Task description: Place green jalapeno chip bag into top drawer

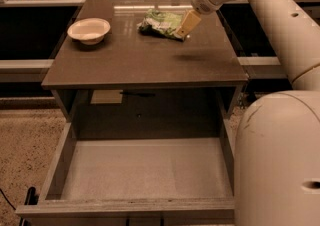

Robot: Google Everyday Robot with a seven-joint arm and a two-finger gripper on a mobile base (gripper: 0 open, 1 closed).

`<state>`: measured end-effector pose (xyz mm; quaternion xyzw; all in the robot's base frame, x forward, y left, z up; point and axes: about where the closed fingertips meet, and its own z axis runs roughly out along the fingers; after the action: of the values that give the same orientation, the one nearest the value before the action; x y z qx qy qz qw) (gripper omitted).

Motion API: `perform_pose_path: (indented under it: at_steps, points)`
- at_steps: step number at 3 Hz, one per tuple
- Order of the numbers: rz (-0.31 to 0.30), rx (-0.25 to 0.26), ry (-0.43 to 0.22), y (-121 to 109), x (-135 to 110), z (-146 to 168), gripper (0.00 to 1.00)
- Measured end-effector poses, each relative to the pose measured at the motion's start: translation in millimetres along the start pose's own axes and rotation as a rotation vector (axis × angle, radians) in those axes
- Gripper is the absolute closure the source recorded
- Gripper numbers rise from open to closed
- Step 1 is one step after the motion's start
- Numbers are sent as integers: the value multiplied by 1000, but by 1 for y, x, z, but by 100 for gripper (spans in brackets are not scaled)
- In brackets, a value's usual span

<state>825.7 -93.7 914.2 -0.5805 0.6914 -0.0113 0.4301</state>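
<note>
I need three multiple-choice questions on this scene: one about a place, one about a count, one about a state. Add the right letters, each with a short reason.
1. In what state is the wide shallow wooden top drawer?
A. shut
B. pulled out, nothing inside
C. pulled out, filled
2. How many round white bowls stand on the brown tabletop?
A. one
B. two
C. three
3. Where does the small crinkled green and white foil chip bag lie?
A. inside the drawer
B. in the bowl
C. on the tabletop, near its back edge
Answers: 1 B, its pale bottom is bare. 2 A, only one bowl shows, left of the bag. 3 C, the bag lies there with the gripper at its right end.
</note>
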Motion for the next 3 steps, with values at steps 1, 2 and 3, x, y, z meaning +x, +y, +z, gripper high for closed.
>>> perform_pose_path:
  at_steps: [1, 2, 3]
  points:
    - [28, 0, -8, -6, 8, 23, 0]
    - [53, -11, -26, -8, 10, 41, 0]
    - [76, -32, -55, -6, 11, 58, 2]
